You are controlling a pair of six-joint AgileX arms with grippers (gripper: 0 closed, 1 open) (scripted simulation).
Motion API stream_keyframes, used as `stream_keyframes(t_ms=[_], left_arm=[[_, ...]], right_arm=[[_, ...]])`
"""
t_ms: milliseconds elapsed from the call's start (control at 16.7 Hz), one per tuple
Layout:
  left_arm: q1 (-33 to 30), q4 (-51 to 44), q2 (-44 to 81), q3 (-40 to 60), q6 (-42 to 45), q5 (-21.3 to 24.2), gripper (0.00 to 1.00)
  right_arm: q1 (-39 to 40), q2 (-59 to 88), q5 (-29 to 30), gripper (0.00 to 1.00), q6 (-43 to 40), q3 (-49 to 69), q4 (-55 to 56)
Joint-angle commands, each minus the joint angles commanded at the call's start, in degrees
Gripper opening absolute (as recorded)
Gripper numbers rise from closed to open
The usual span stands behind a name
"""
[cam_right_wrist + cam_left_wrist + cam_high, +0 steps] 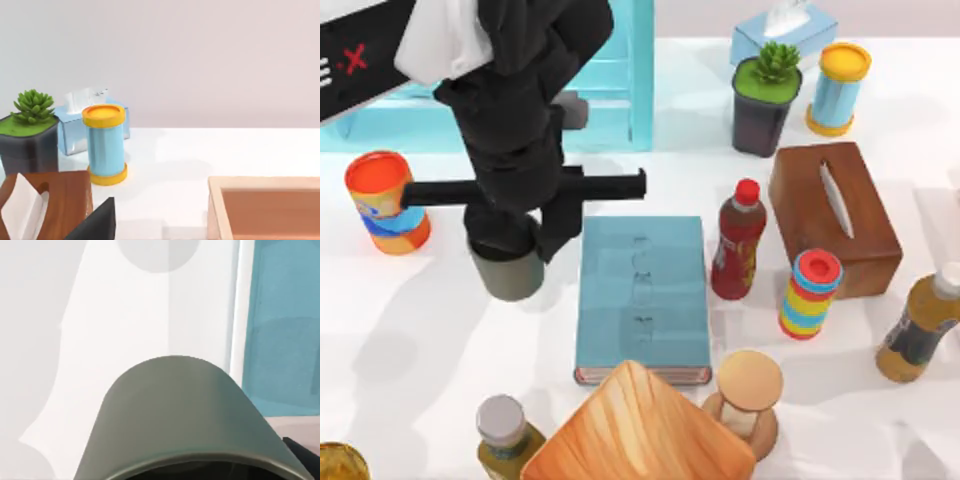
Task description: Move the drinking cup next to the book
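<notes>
While left hand point(507, 243) is directly over small plain grey-green drinking cup point(510, 270), black body is hiding much of fingers, so cannot tell whether they are clamped on cup. Cup is upright, with white counter point(410, 330) around it, just beside left edge of large flat teal-blue hardcover book point(642, 296). Orange can with blue-yellow pattern point(386, 202) is standing farther left.

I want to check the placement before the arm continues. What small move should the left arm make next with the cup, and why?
It depends on whether the fingers are clamped on the cup, which I can't tell from these views. If they are, lower slightly as needed and open; if they have already let go, lift straight up and clear. The left gripper is over the drinking cup, which is just left of the book with a narrow strip of white table between them. In the left wrist view the cup appears close beside the book's edge, so little sideways travel seems needed.
</notes>
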Motion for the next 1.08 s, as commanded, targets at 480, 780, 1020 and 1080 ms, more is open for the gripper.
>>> stream_keyframes(t_ms=[480, 780, 1020, 1080], left_arm=[[0.87, 8.67, 0.81, -7.73, 0.76, 0.03, 0.0], [1.2, 14.36, 1.53, -12.86, 1.22, 0.07, 0.0], [1.2, 14.36, 1.53, -12.86, 1.22, 0.07, 0.15], [1.2, 14.36, 1.53, -12.86, 1.22, 0.07, 0.23]], right_arm=[[0.0, 0.0, 0.0, 1.0, 0.0, 0.0, 0.0], [0.0, 0.0, 0.0, 1.0, 0.0, 0.0, 0.0], [0.0, 0.0, 0.0, 1.0, 0.0, 0.0, 0.0], [0.0, 0.0, 0.0, 1.0, 0.0, 0.0, 0.0]])
